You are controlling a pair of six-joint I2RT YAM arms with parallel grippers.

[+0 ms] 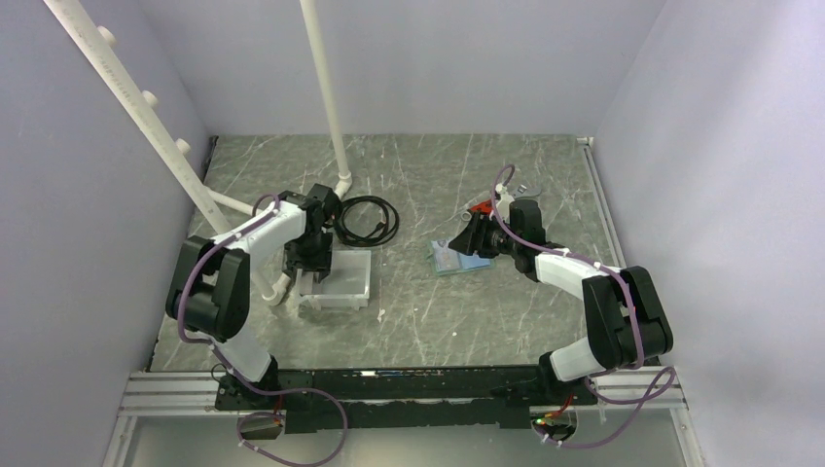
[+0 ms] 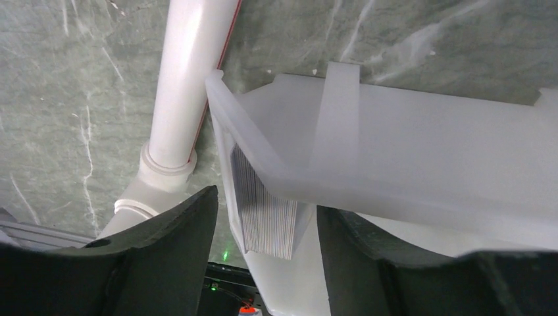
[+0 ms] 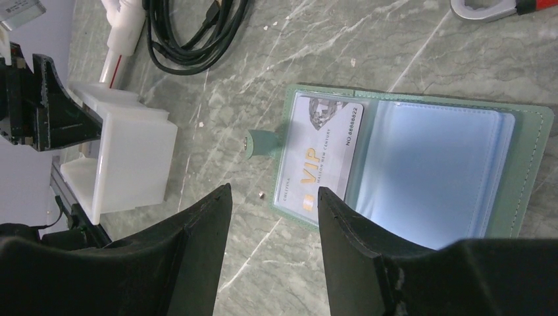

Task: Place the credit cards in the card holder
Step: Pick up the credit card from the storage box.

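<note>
A: From above, why are the arms split like that?

B: Each seems to have its own job. The left tool [image 1: 309,270] hangs over the left end of the white tray [image 1: 365,277], on the left of the surface [image 1: 438,321]. The right tool [image 1: 457,243] hovers over the card holder [image 1: 449,261], which lies open right of centre, well apart from the tray. One feeds, one receives, I'd say.

A: And the left wrist view?

B: The credit cards [image 2: 263,217] stand on edge as a tight stack in the tray's end compartment, behind its translucent wall. The left tool is spread, one jaw on each side of the stack, pinching nothing. Upright storage probably leaves the card edges open to a pinch. Only pale striped edges show, so I cannot tell colours.

A: The right wrist?

B: The holder is grey-green, flat and opened like a book, with light-blue translucent pockets and a snap tab at its left. One pale VIP card [image 3: 322,155], lettered in gold, sits on the left page. Whether it is tucked in or lying on top, I cannot tell. The right tool is spread and empty above the holder's near-left edge, likely ready to steady it.
</note>
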